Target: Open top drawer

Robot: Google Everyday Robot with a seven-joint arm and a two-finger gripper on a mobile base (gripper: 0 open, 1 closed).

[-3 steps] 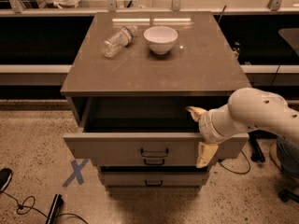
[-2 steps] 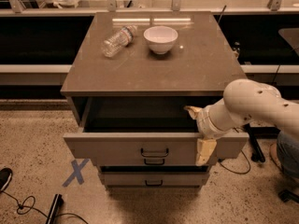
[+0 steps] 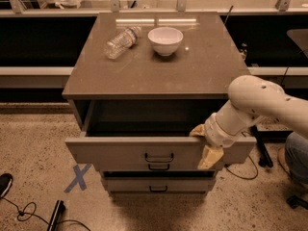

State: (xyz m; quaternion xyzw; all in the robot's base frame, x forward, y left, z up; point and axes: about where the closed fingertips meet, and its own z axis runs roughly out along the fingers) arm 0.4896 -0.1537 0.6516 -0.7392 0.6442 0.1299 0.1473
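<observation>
The top drawer [image 3: 115, 150] of the grey cabinet stands pulled out, its dark interior [image 3: 149, 119] showing and its black handle [image 3: 159, 158] at the centre of the front. My gripper [image 3: 204, 148] is at the right part of the drawer front, at its top edge. Its yellowish fingers are spread: one fingertip [image 3: 196, 131] lies over the rim toward the inside, the other [image 3: 210, 159] hangs down the outside of the front. It holds nothing that I can see. My white arm [image 3: 260, 105] reaches in from the right.
Two lower drawers [image 3: 159, 184] are shut beneath. On the cabinet top [image 3: 202, 66] lie a plastic bottle [image 3: 121, 41] and a white bowl [image 3: 165, 40]. A blue tape cross [image 3: 77, 177] and cables [image 3: 29, 211] are on the floor at left. A person's leg [image 3: 296, 153] is at right.
My arm has shifted a little to the left while the gripper stays at the drawer front. The drawer has not visibly moved.
</observation>
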